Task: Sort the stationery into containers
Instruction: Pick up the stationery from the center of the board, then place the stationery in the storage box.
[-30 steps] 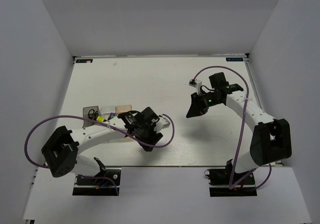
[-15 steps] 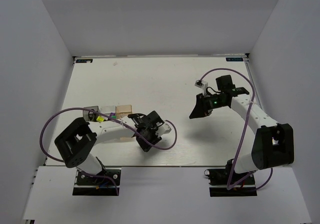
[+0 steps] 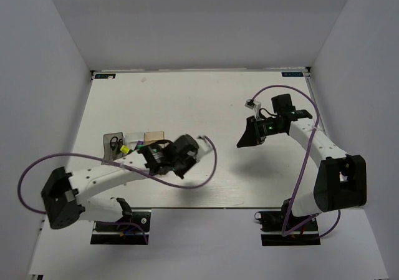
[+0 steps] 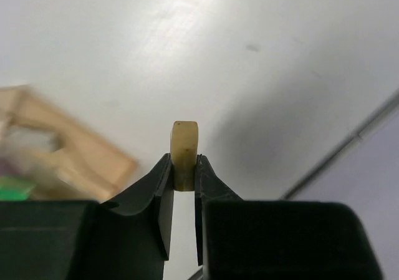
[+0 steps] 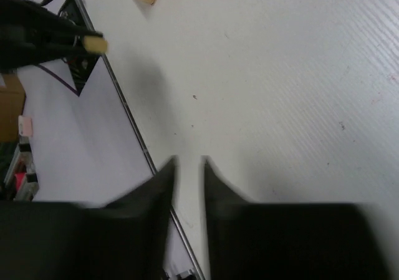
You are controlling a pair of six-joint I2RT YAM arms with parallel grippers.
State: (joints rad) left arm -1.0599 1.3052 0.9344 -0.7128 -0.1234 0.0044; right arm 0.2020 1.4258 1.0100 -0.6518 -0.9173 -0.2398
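My left gripper [image 4: 184,168] is shut on the tiny tan block [image 4: 185,152], which stands upright between the pads above the white table. From the right wrist view the same block [image 5: 95,43] shows at the tips of the left fingers. The left gripper [image 3: 163,163] hangs just right of the three containers: the dark box [image 3: 113,144] with scissors inside, the clear box [image 3: 133,140] and the wooden box [image 3: 154,136]. A yellow marker cap [image 3: 124,149] shows by the clear box. My right gripper [image 3: 244,140] hovers over the right half of the table, narrowly open and empty [image 5: 189,164].
The wooden box [image 4: 68,149] lies blurred at the left of the left wrist view. The table's near metal edge [image 5: 134,136] runs close beneath the right gripper's view. Purple cables loop off both arms, and white walls enclose the table.
The left jaws have closed on the tan block, and the left arm has swung its elbow out to the left. The right arm has shifted slightly.
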